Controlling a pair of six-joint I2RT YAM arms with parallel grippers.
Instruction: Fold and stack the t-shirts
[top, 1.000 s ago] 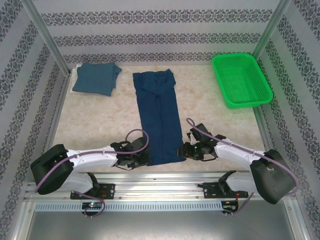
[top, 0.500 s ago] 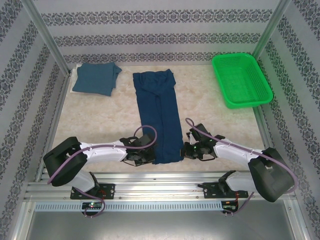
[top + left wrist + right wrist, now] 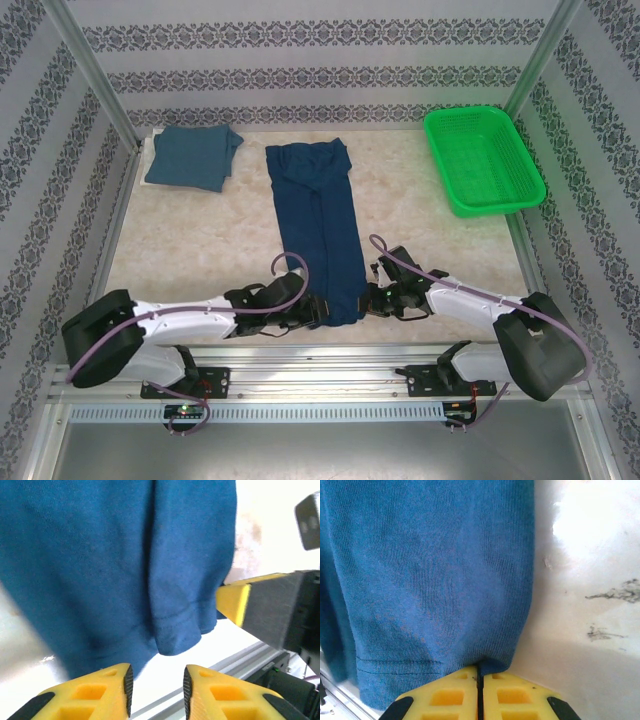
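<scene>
Slid rightward over the last second, the left fingers (image 3: 107,682) now sit at the near-left hem corner of the navy t-shirt (image 3: 318,230), facing the right fingers (image 3: 455,692) at the near-right corner. Both flank the hem, probably so they can lift it together and fold the long strip away from them. The left fingers stand partly apart with nothing between them, and the hem lies just ahead of their tips. The right fingers are pressed together, pinching the hem edge. The folded teal t-shirt (image 3: 192,157) lies far beyond the left fingers on the desk (image 3: 200,240).
</scene>
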